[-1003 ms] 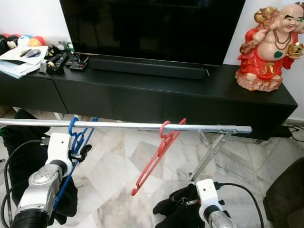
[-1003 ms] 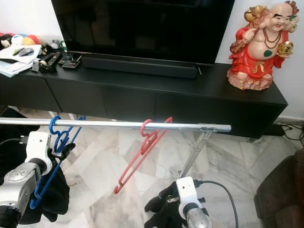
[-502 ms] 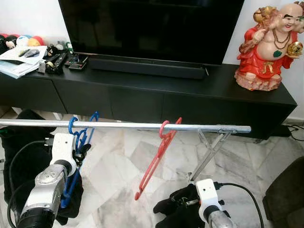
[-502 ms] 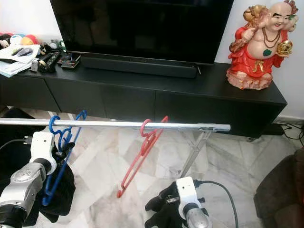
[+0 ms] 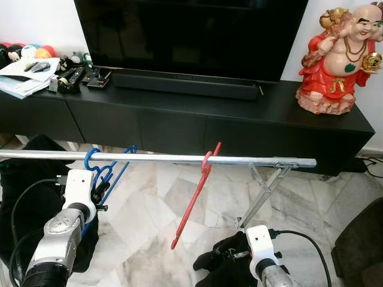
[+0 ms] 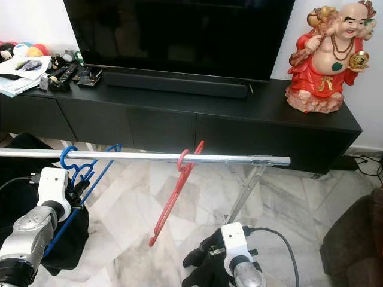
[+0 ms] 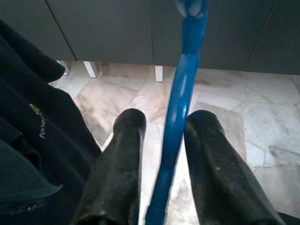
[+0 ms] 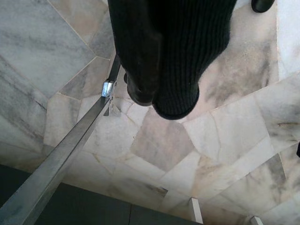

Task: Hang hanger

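Two hangers: blue hanger (image 5: 106, 173), red hanger (image 5: 196, 197)

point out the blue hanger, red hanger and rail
blue hanger (image 5: 91, 156), left eye view, on its hook over the rail
red hanger (image 5: 192, 203), left eye view, on its sloping arm
rail (image 5: 245, 161), left eye view, on its bare right stretch

A blue hanger (image 5: 106, 173) and red hanger (image 5: 194, 200) hang on a silver rail (image 5: 155, 158).

A dark garment (image 7: 28, 140) bears yellowish lettering, perhaps "Fone".
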